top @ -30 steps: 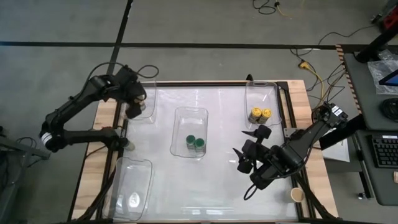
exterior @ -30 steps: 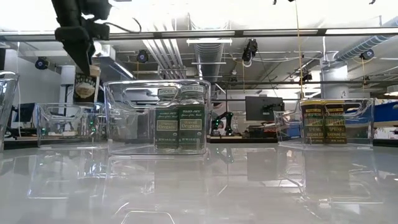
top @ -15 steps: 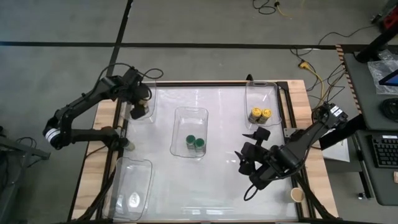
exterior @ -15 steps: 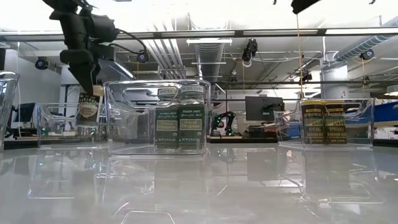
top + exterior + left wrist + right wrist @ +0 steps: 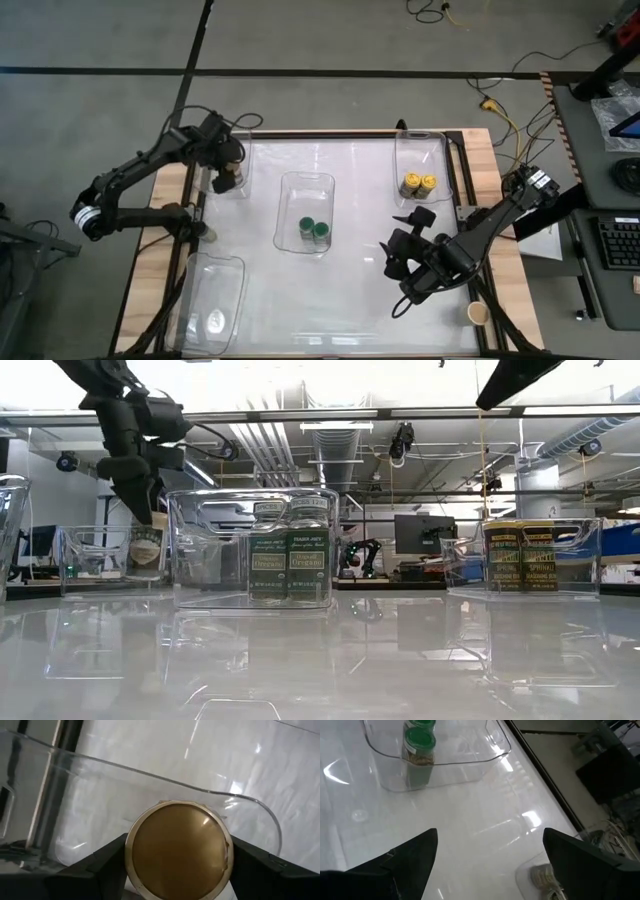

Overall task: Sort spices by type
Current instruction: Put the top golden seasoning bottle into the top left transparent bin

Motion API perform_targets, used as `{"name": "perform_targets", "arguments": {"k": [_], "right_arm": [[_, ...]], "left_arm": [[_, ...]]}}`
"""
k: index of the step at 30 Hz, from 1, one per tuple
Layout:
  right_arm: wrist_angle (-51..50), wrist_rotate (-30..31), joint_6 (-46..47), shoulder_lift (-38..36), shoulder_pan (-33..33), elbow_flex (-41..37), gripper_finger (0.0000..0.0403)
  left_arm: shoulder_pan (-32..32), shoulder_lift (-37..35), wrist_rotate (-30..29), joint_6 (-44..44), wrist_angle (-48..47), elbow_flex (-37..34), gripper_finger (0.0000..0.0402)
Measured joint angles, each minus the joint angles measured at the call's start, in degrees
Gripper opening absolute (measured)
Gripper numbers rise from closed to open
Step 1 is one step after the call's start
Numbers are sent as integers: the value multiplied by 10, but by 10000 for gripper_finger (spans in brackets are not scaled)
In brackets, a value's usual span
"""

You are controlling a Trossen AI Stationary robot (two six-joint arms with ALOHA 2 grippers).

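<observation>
A spice jar with a tan-brown lid (image 5: 177,847) is inside the clear bin (image 5: 232,188) at the table's far left, and my left gripper (image 5: 228,176) is shut on it. Two green-lidded jars (image 5: 313,229) stand in the middle bin (image 5: 305,185). Two yellow-lidded jars (image 5: 418,184) stand in the far right bin (image 5: 420,150). My right gripper (image 5: 397,265) hangs open over the table's right half with nothing between its fingers. My left gripper pinches the jar at its top end, one finger on either side of the tan-brown lid's rim (image 5: 131,855). The fingers (image 5: 140,495) come steeply from above. The jar (image 5: 145,550) hangs slightly tilted inside the bin. Whether its base touches the bin's floor, I cannot tell.
A fourth clear bin (image 5: 212,275) stands at the near left. A small tan cup (image 5: 477,313) sits on the wooden border at the near right. Bare white table lies between the bins and in front of my right gripper (image 5: 490,865).
My left gripper has gone down with the tan-lidded jar, from above the far left bin's rim to inside the bin, shifting a little toward the table's right. My right arm has sunk slightly.
</observation>
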Motion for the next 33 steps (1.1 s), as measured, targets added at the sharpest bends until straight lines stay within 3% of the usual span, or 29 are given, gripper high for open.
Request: {"name": "perform_targets", "arguments": {"k": [12, 21, 33], "right_arm": [[5, 2, 2, 0, 0, 0, 352], [8, 2, 17, 0, 0, -2, 352], [16, 2, 9, 0, 0, -2, 352]], "left_arm": [[0, 0, 0, 35, 9, -21, 261], [0, 32, -6, 109, 17, -22, 261], [0, 48, 28, 96, 16, 4, 261]]}}
